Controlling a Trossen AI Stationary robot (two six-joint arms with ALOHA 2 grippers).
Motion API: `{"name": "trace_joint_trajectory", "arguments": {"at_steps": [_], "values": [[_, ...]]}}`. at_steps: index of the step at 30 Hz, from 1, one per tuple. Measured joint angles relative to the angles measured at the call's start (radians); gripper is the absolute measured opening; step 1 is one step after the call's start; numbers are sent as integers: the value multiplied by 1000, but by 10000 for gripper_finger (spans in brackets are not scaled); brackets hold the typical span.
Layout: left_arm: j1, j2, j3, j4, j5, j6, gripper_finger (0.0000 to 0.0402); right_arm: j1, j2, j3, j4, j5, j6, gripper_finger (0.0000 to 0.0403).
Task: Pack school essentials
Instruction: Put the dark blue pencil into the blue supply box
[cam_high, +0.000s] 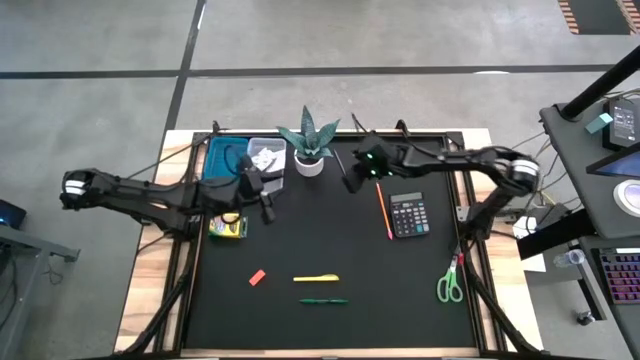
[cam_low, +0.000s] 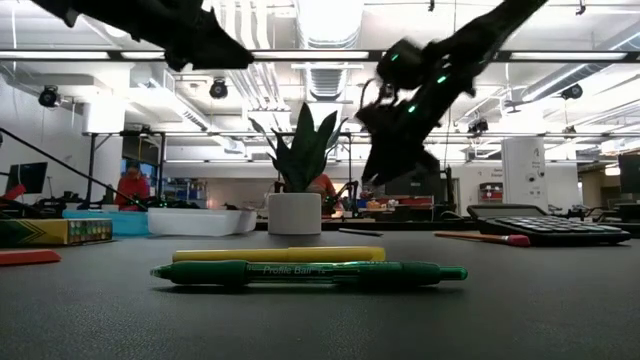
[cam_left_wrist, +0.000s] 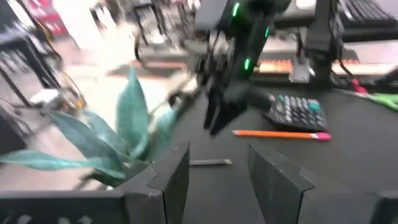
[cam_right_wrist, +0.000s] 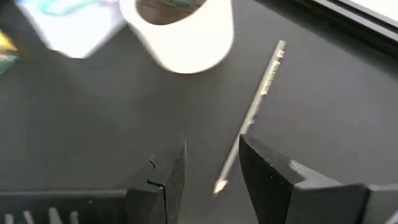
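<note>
Meanwhile two pens (cam_high: 316, 278), one eraser (cam_high: 257, 277); both pincers (cam_high: 352, 183) apart, empty.

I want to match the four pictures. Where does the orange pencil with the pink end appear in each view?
High view: the orange pencil lies right of centre, just left of the calculator.
Low view: right side, far back, in front of the calculator; pencil at.
Left wrist view: lying flat at, beside the calculator.
Right wrist view: not in it.
Shared landmark: the calculator.
</note>
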Motion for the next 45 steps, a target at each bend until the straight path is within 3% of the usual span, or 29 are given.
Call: {"name": "trace_joint_trajectory", "arguments": {"at_steps": [8,18,25,33,37,45], "values": [[0,-56,-53,122,-24,90,143,-31,259,204,-108,90,-33,132],[0,-58,-52,130,-24,90,143,-18,357,228,-107,126,-24,132],[0,-55,-52,130,-24,90,143,2,350,216,-138,159,-42,117],[0,-55,-52,163,-23,86,143,6,353,216,-162,158,-42,20],[0,-50,-52,170,-22,64,143,15,329,212,-183,158,-59,15],[-1,22,-56,181,-1,12,143,41,180,201,-407,127,-156,13]]}}
